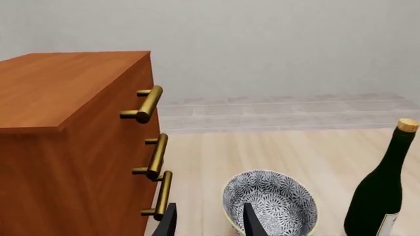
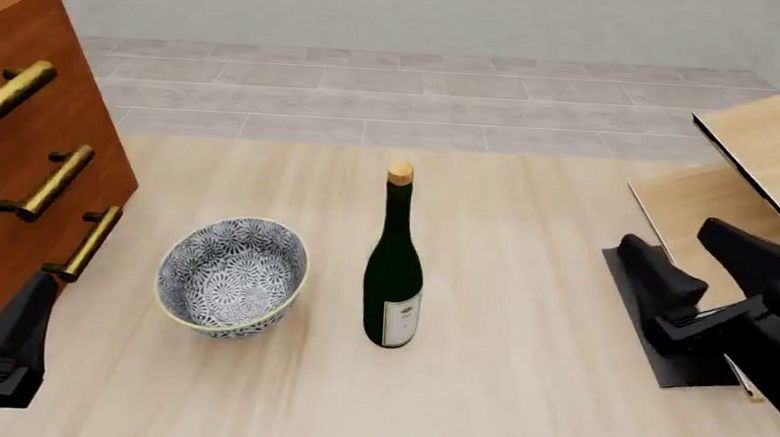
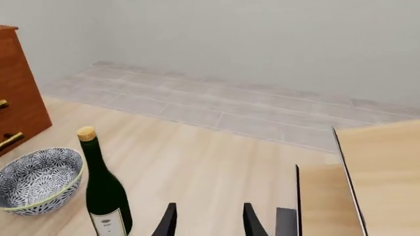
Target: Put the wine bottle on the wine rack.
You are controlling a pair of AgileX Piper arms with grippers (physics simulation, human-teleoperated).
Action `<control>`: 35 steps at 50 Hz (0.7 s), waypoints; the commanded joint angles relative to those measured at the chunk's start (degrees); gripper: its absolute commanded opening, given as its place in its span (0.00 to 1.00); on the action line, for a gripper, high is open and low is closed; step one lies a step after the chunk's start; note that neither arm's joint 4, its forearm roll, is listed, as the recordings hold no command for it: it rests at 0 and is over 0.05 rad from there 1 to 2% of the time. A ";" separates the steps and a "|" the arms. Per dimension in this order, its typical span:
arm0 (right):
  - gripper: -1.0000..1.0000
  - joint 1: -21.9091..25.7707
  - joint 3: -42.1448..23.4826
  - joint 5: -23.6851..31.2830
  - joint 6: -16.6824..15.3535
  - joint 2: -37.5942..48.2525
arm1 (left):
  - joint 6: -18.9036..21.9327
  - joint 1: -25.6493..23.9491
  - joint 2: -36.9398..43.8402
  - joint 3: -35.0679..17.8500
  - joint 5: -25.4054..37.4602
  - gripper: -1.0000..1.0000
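Observation:
The wine bottle [image 2: 394, 269] stands upright in the middle of the table, dark green with a tan cork and a white label low down. The wine rack [image 2: 753, 162], pale slanted wood panels on a black base plate [image 2: 651, 337], sits at the right edge. My right gripper [image 2: 703, 267] hovers open in front of the rack, well right of the bottle, holding nothing. My left gripper [image 2: 10, 344] is low at the near left, beside the cabinet. In the wrist views the left gripper [image 1: 210, 223] and the right gripper [image 3: 208, 223] both show spread, empty fingers. The bottle [image 3: 105, 191] and rack [image 3: 374, 172] also appear in the right wrist view.
A reddish-brown drawer cabinet [image 2: 21, 129] with brass handles fills the left side. A blue-and-white patterned bowl [image 2: 232, 275] sits left of the bottle, between it and the cabinet. Beyond the wooden tabletop lies a grey tiled floor and a plain wall.

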 commanded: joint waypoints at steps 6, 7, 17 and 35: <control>1.00 7.90 -6.21 -0.32 -1.02 8.84 | 0.16 0.24 0.37 0.02 -0.12 1.00; 1.00 8.37 -6.44 -0.36 -1.10 9.21 | 0.08 0.28 0.50 0.02 -0.35 1.00; 1.00 11.86 -8.96 -0.61 -1.97 12.65 | 0.32 0.52 1.21 0.02 -1.21 1.00; 1.00 17.67 -11.90 -2.79 -2.20 18.87 | 0.80 1.01 2.89 -0.02 -2.96 1.00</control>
